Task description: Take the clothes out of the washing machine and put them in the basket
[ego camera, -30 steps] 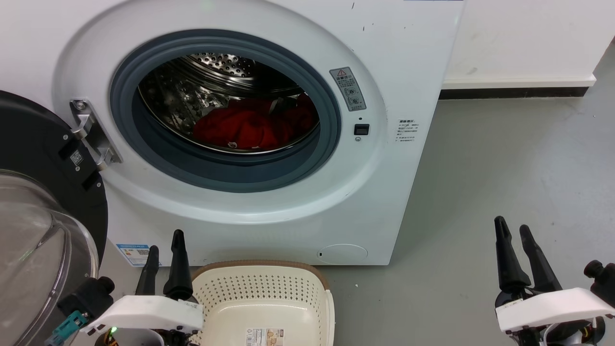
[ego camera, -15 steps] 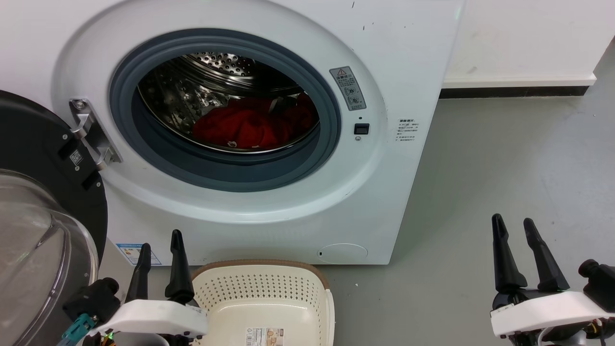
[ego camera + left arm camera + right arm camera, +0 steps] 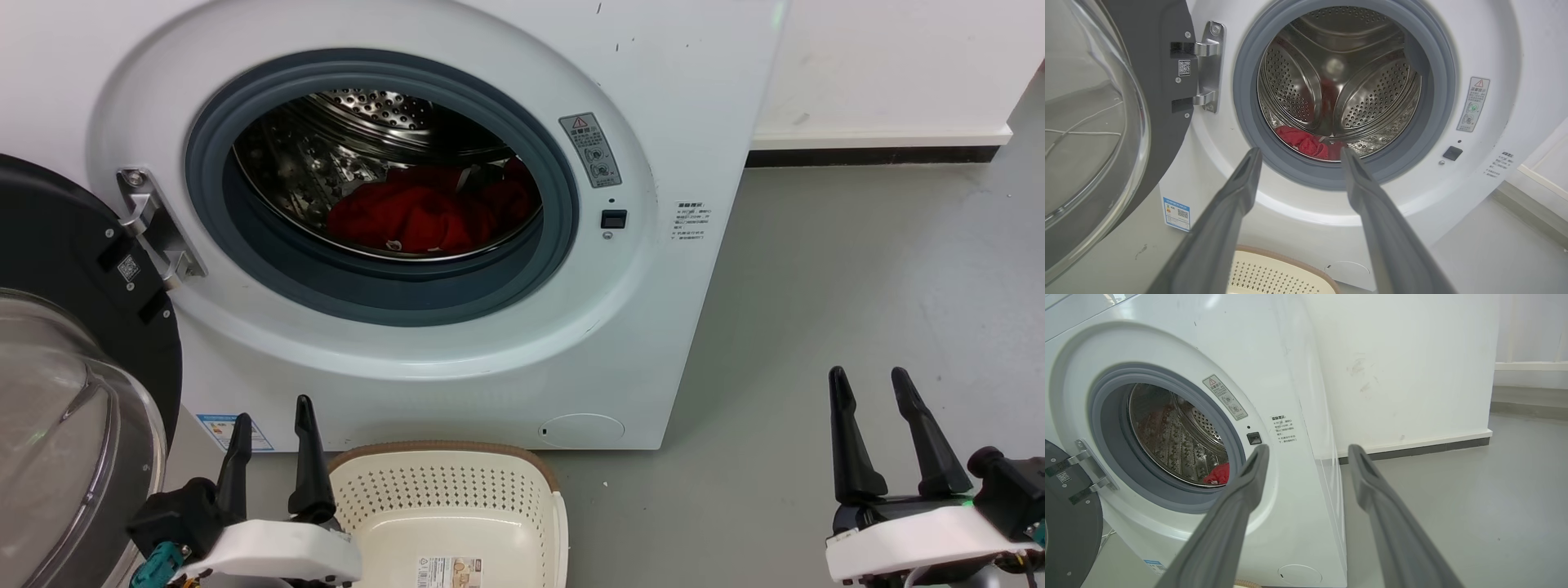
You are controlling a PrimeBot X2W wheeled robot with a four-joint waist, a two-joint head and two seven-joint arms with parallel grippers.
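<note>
The washing machine (image 3: 457,351) stood on the grey floor (image 3: 857,269) with its door (image 3: 57,245) swung open to the robot's left, so the round opening with the grey seal (image 3: 563,188) was uncovered. The clothes (image 3: 424,216), a bright red crumpled heap, lay at the bottom of the steel drum (image 3: 326,163), a little toward its right side, and a small white tag showed at the front edge of the heap. The basket (image 3: 441,449) was on the floor just in front of the machine, below the opening, and the label (image 3: 450,572) showed on its bare bottom. The left hand (image 3: 273,410) hovered low, just beside the left wall of the basket, between it and the open door. Its two fingers were spread well apart and held nothing. In the left wrist view these fingers pointed toward the lower part of the opening, and the red fabric showed between their tips. The right hand (image 3: 869,372) was well apart from the machine, over the floor at the robot's right, also with its fingers spread wide and nothing between them. Both hands were apart from the clothes.
</note>
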